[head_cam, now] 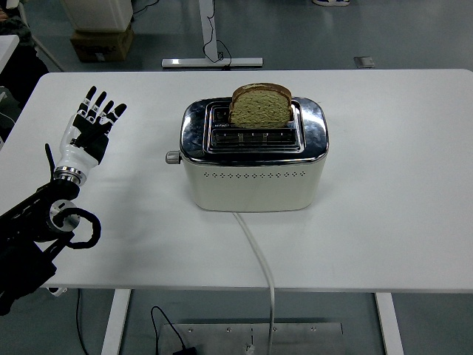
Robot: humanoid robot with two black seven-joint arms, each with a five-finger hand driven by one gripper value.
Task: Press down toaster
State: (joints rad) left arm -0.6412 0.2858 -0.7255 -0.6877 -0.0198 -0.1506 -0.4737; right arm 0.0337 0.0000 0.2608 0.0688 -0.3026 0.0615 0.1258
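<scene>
Fingers (103, 112) of the left hand (89, 133) stand spread and straight, holding nothing, their tips pointing away from the robot over the white table (399, 185). The hand hangs well to the left of the toaster (253, 159), apart from it, with bare tabletop between them. Its black arm (33, 237) runs back from the wrist to the lower left corner of the view.

The toaster is cream with a shiny metal top and sits near the middle of the table. It has two slots side by side; the slot farther from the robot holds one slice of bread (260, 105), standing upright and sticking out well above the top, while the nearer slot (255, 137) shows nothing rising out of it. A small grey lever knob (172, 157) juts from the toaster's left end, on the side facing the hand, and the fingers are clear of it. From the toaster's front a white cord (259, 255) trails off over the near table edge.
</scene>
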